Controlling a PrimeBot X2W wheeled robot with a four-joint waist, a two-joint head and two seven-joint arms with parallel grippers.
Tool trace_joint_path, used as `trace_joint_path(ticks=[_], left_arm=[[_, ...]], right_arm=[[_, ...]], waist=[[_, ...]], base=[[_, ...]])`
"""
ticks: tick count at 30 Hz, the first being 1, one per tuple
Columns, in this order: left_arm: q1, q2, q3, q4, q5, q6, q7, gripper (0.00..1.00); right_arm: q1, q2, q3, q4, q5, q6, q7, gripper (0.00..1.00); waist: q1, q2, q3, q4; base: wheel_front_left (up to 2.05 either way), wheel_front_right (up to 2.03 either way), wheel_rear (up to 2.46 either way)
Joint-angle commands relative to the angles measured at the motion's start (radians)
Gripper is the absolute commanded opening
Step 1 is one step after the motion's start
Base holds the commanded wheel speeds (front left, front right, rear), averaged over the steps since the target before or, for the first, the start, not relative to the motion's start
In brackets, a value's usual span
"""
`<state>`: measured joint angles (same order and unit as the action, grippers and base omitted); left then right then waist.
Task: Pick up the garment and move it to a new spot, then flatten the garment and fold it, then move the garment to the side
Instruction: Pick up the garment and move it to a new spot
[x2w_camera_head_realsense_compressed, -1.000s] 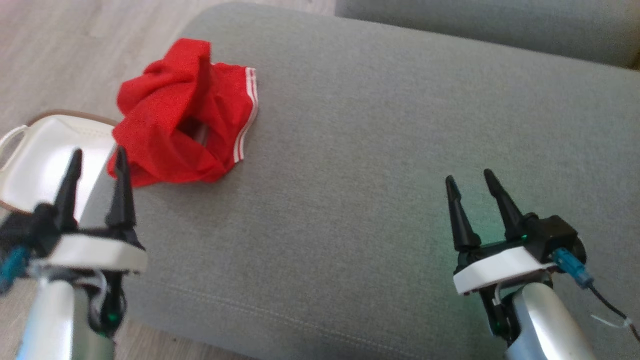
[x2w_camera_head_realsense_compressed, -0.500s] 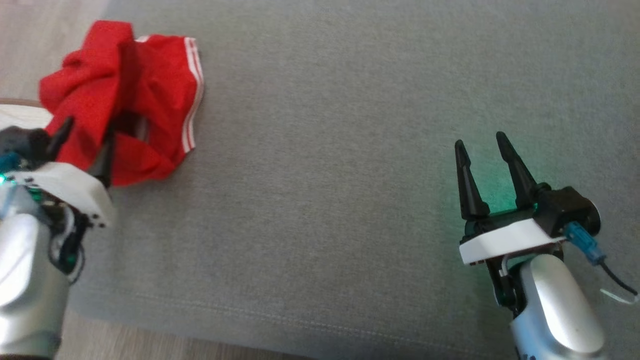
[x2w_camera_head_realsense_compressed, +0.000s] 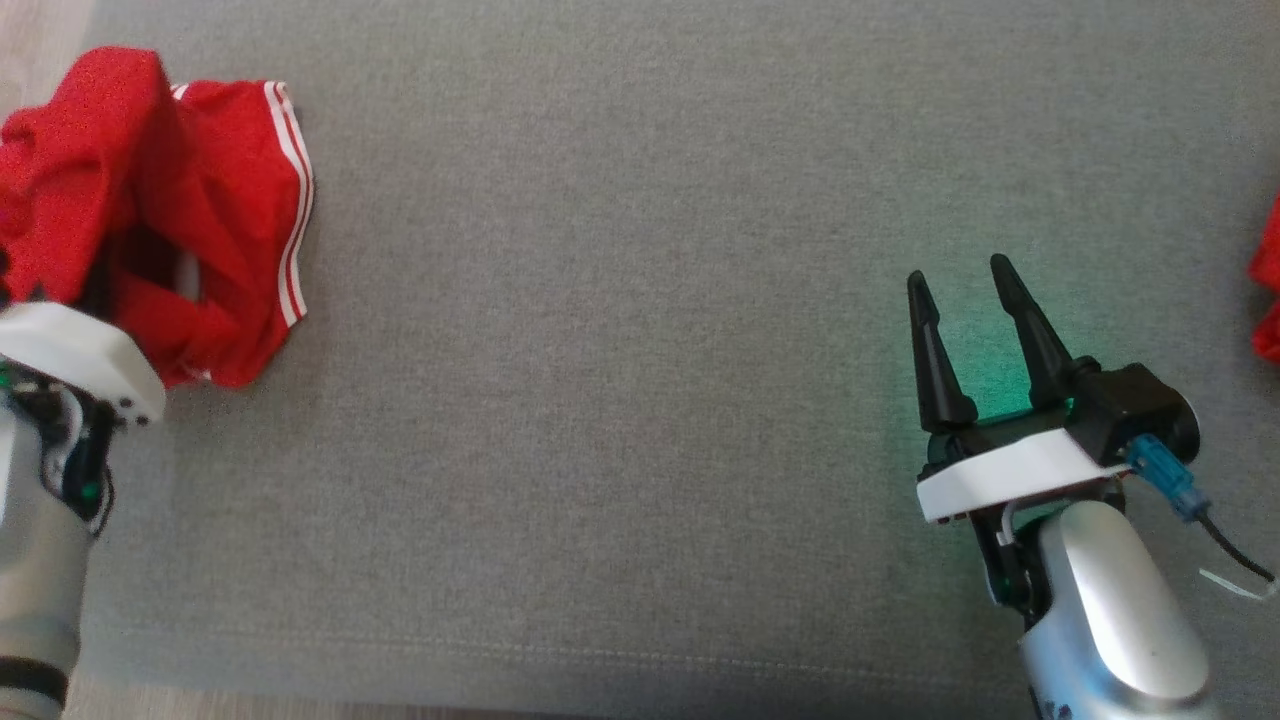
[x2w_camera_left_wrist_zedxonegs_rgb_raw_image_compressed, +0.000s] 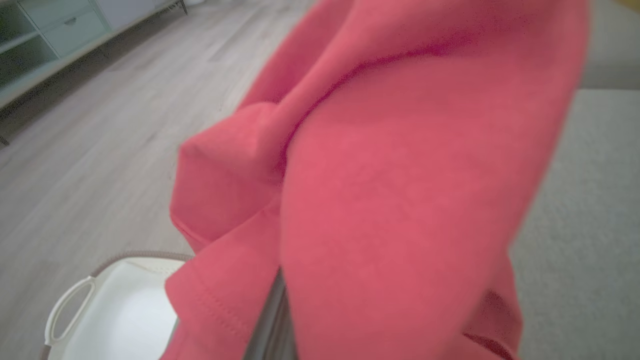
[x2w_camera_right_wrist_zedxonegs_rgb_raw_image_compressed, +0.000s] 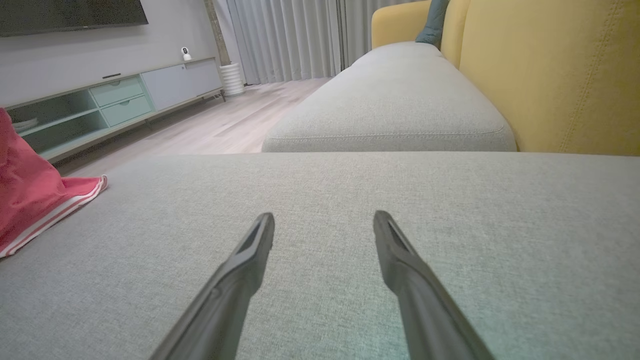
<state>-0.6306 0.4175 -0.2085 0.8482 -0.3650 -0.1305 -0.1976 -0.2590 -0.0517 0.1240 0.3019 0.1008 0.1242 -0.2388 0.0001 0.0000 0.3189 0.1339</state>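
Note:
The garment (x2w_camera_head_realsense_compressed: 190, 210) is a crumpled red piece with white stripes along one hem, lying at the left end of the grey sofa cushion (x2w_camera_head_realsense_compressed: 640, 300). My left gripper (x2w_camera_head_realsense_compressed: 62, 312) has its fingers buried in the garment's near folds, shut on the cloth; only its white mount shows. In the left wrist view the red garment (x2w_camera_left_wrist_zedxonegs_rgb_raw_image_compressed: 400, 190) drapes right over the lens, with a sliver of one grey finger (x2w_camera_left_wrist_zedxonegs_rgb_raw_image_compressed: 272, 320) below it. My right gripper (x2w_camera_head_realsense_compressed: 968, 290) hovers open over bare cushion at the right, far from the garment (x2w_camera_right_wrist_zedxonegs_rgb_raw_image_compressed: 30, 200), which lies at that view's left edge.
A white handled basket (x2w_camera_left_wrist_zedxonegs_rgb_raw_image_compressed: 120, 310) stands on the wooden floor beside the cushion's left end. Another bit of red cloth (x2w_camera_head_realsense_compressed: 1268, 290) pokes in at the right edge. A yellow backrest (x2w_camera_right_wrist_zedxonegs_rgb_raw_image_compressed: 550, 75) and a second grey cushion (x2w_camera_right_wrist_zedxonegs_rgb_raw_image_compressed: 395, 105) lie beyond. A low cabinet (x2w_camera_right_wrist_zedxonegs_rgb_raw_image_compressed: 100, 105) lines the wall.
The head camera has swung right. My left gripper pushed forward into the garment's near folds and went from open to shut. The right gripper stays open but has shifted a little.

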Motion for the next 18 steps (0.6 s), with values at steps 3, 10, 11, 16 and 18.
trace_joint_path(ticks=[3,10,11,16,18], left_arm=[[-0.063,0.078,0.056,-0.066,0.009,0.022,-0.051,0.0],[-0.047,0.079,0.094,-0.316,0.047,0.062,-0.064,0.0],[-0.047,0.079,0.094,-0.316,0.047,0.062,-0.064,0.0],[-0.018,0.07,0.097,-0.486,0.066,0.067,-0.064,0.0],[-0.019,0.065,0.082,-0.531,0.072,0.065,-0.061,0.0]], right_arm=[[-0.022,0.001,0.036,-0.015,0.027,0.007,-0.015,1.0],[-0.015,0.001,0.048,0.009,0.068,0.007,-0.021,1.0],[-0.015,0.001,0.048,0.009,0.068,0.007,-0.021,1.0],[-0.009,0.001,0.041,0.006,0.095,0.007,-0.022,1.0],[-0.004,0.001,0.038,0.002,0.101,0.007,-0.023,1.0]], waist=[[-0.0001,0.0,-0.039,-0.016],[-0.0001,0.0,-0.103,-0.043],[-0.0001,0.0,-0.103,-0.043],[-0.0001,0.0,-0.127,-0.069],[-0.0001,0.0,-0.133,-0.08]], base=[[0.0,0.0,0.0],[0.0,0.0,0.0],[0.0,0.0,0.0],[0.0,0.0,0.0],[0.0,0.0,0.0]])
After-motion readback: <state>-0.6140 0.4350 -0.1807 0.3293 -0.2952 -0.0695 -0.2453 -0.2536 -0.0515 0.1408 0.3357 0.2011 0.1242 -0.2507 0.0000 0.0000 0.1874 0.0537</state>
